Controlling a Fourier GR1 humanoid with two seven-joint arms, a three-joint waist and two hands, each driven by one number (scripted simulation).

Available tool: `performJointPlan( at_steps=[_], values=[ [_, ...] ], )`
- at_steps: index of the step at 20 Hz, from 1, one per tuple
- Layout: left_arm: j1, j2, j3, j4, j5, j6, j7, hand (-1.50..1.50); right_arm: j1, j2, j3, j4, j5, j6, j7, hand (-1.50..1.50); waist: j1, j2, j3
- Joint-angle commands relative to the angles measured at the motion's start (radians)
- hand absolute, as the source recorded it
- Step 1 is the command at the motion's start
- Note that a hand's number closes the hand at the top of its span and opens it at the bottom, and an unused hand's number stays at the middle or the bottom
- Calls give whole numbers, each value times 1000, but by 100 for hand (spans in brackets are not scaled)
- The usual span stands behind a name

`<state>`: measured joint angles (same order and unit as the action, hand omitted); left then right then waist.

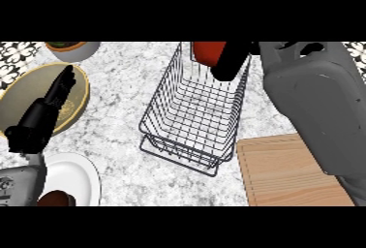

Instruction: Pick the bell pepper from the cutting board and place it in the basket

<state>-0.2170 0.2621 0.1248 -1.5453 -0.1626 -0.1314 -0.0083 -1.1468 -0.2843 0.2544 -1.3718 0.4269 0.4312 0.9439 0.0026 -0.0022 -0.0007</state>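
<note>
At the nine o'clock side of the view, the left hand [44, 114] rises from its grey forearm at seven o'clock, its black fingers straight and pointing toward one o'clock, holding nothing. It shows over an olive-green plate with a yellow rim [80, 77] that lies on the marbled table [129, 82]. At one o'clock from that plate stands a grey bowl [80, 52] with something green and brown inside, cut by the upper edge. At seven o'clock a white plate [75, 177] lies on the table, with a dark brown rounded thing [57, 197] at its six o'clock rim; what that thing is cannot be told.

In the middle sits the wire basket [187, 121], a dark metal frame running from twelve o'clock down toward six o'clock, its grid floor showing the table through it.

At the basket's twelve o'clock end, the red bell pepper [207, 52] is held above the basket's far rim, in the right hand [232, 60], whose black fingers curl round its right side and partly hide it. The right forearm is a large grey form filling the three o'clock side. Under it, at five o'clock, lies the wooden cutting board [286, 177], just beside the basket's near right corner
</note>
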Motion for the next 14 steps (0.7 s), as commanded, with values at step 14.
performJointPlan(
  at_steps=[14],
  values=[
    [54,-12,-17,-60,-10,-15,11,0,35,170,-223,-48,11,-277,29,-150,5,-1,1]
  ],
)
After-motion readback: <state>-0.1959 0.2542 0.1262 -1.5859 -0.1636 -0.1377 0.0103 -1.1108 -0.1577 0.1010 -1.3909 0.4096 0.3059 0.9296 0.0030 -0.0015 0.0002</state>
